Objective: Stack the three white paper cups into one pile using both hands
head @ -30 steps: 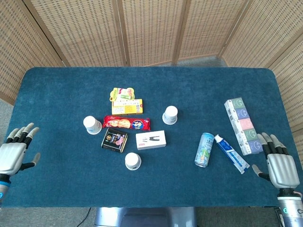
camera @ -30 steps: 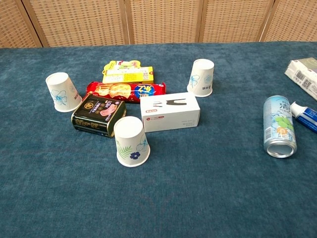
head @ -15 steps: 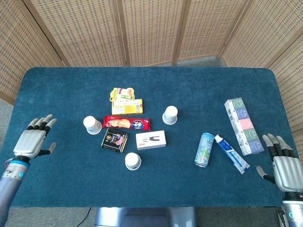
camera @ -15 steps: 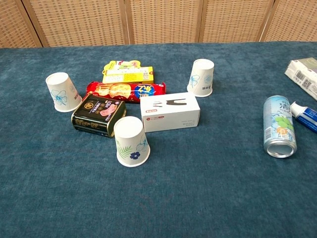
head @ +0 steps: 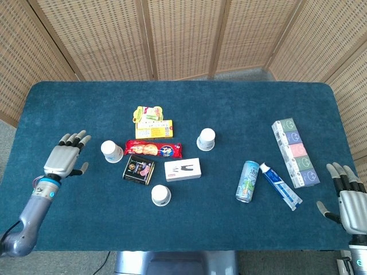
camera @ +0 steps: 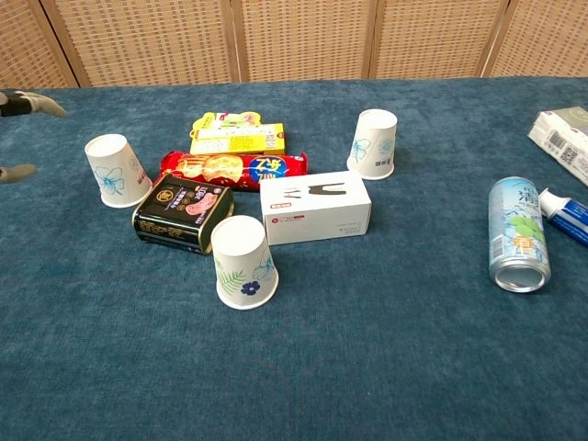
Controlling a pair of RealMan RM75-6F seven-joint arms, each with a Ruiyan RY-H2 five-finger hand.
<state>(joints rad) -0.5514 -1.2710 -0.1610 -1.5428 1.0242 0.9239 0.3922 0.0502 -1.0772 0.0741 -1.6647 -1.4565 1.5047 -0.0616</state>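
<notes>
Now the left hand (head: 66, 157) has moved closer to the left cup (head: 111, 150), fingers spread, holding nothing. Two more cups (head: 206, 139) (head: 161, 195) stand upside down near the white box (head: 183, 169). Right hand (head: 351, 198) waits far right, fingers spread.

No readable brand or number anywhere. Chinese characters in white on the red biscuit packet (camera: 236, 168), too blurred to make out. Small print and a gold oval emblem on the black tin (camera: 181, 212), illegible. Fine dark print with a barcode-like patch on the white pack (camera: 562, 135) at the right edge, unreadable. Faint characters on the drink can (camera: 517, 233) and the yellow box (camera: 237, 135), likewise unclear.
</notes>
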